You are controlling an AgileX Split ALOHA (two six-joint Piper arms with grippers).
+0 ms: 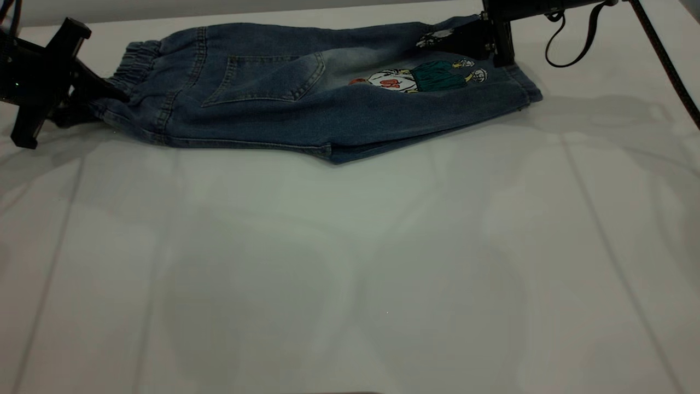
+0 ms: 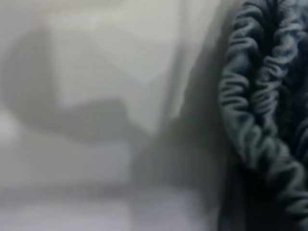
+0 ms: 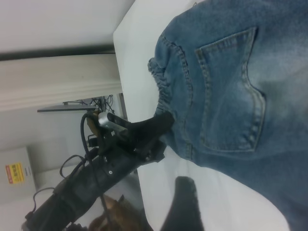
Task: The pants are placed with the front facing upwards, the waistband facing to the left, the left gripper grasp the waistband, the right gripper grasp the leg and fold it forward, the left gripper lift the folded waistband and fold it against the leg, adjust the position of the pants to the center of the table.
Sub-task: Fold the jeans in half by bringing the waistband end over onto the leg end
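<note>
While the pants [image 1: 306, 104] are lying folded lengthwise along the far side of the table [image 1: 350, 262], I am working both arms at their two ends. At the left edge of the exterior view, my left gripper [image 1: 112, 96] is sitting low on the table, its dark fingers reaching into the fabric at the waistband [image 1: 134, 63]. From the right wrist view the same claw [image 3: 161, 126] is showing clenched on the gathered edge [image 3: 161, 82], where the band meets the near fold. The left wrist view is showing only the ruffled denim [image 2: 260, 110] hanging close against the lens, with blurred tabletop [image 2: 96, 96] beside it; the fingers themselves are not visible there.

Moving right, the pants are presenting their back side upward: a patch pocket [image 1: 268, 76] is lying flat, then a pale faded area, then the cartoon print [image 1: 421, 76] on the leg [image 1: 437, 87]. The near fold line is running along the front edge, with a lower layer of denim peeking out beneath it at the middle. The hem [image 1: 525, 82] is pointing right.

At the far right, my right gripper [image 1: 481, 41] is coming in from the top edge of the exterior view and hovering over the leg's far corner just above the print. Its fingers are above the cloth, open and not gripping. A black strap [image 1: 574, 38] is looping down behind that arm.
</note>
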